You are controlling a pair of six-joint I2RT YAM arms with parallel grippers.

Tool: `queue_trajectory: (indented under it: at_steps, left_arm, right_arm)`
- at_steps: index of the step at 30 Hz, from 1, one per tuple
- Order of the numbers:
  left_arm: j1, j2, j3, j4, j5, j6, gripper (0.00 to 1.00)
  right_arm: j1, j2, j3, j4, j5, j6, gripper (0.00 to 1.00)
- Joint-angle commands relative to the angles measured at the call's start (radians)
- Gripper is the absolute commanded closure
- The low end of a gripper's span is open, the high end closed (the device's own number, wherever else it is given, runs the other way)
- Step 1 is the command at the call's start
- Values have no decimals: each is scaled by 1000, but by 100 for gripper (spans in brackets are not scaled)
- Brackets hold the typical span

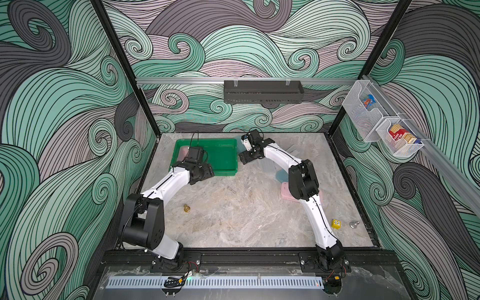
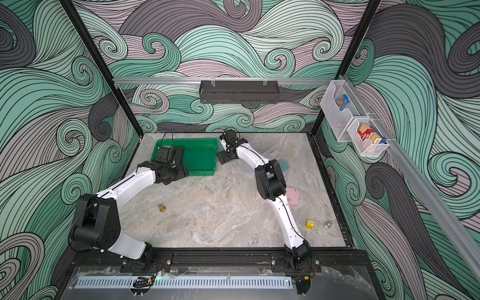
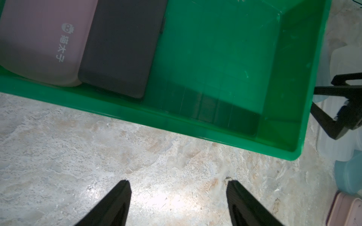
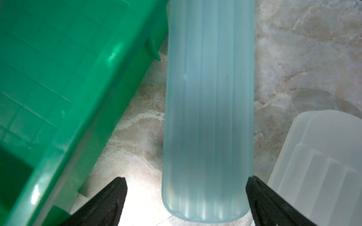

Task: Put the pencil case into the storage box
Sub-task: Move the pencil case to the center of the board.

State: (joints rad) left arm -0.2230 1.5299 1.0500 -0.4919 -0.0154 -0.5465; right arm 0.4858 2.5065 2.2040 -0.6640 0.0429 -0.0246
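Closest to the table's [image 1: 233, 220] near edge lie three small pieces: a brass pawn [image 1: 186, 208] toward the left, and a yellow die [image 1: 336, 224] with a silver pawn [image 1: 353, 224] near it, toward the right edge. Farther in on the right side a pink pencil case [image 2: 293, 196] lies flat, partly hidden under the right arm. Beyond it are a teal pencil case [image 2: 284, 166] and a frosted white pencil case [image 4: 323, 166], near each other.

The left end effector [image 3: 177, 184] hangs over bare table just beside the near rim of the storage box [image 3: 137, 115], its jaws apart and gripping nothing. The storage box sits in the far left part of the table. Inside it, at the left end, a mauve pencil case [image 3: 39, 39] with white print lies against a dark grey pencil case [image 3: 121, 49].

The pale blue pencil case [image 4: 207, 97] lies on the table, outside the box and just beside its right wall. The right end effector [image 4: 186, 180] straddles one end of it with jaws spread wide. One fingertip is at the case's edge and the other stands clear of it, so nothing is clamped.

On the back wall a black perforated trough [image 1: 262, 92] hangs from a rail, and white mesh bins [image 1: 400, 141] on the right wall hold small packets.
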Motion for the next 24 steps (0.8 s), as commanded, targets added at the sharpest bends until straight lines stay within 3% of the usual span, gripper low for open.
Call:
queue_trajectory:
  at_steps: [1, 12, 20, 24]
  left_arm:
    - [3, 7, -1, 9, -15, 13, 19]
    - [4, -5, -11, 6, -14, 11, 19]
    - [3, 2, -16, 14, -14, 11, 19]
    - [3, 4, -19, 15, -16, 10, 19]
  right_arm:
    - [-3, 33, 31, -9, -47, -27, 1]
    - [-26, 52, 31, -11, -60, -43, 1]
    - [-38, -1, -85, -11, -71, -60, 25]
    - [-36, -56, -185, -9, -63, -48, 29]
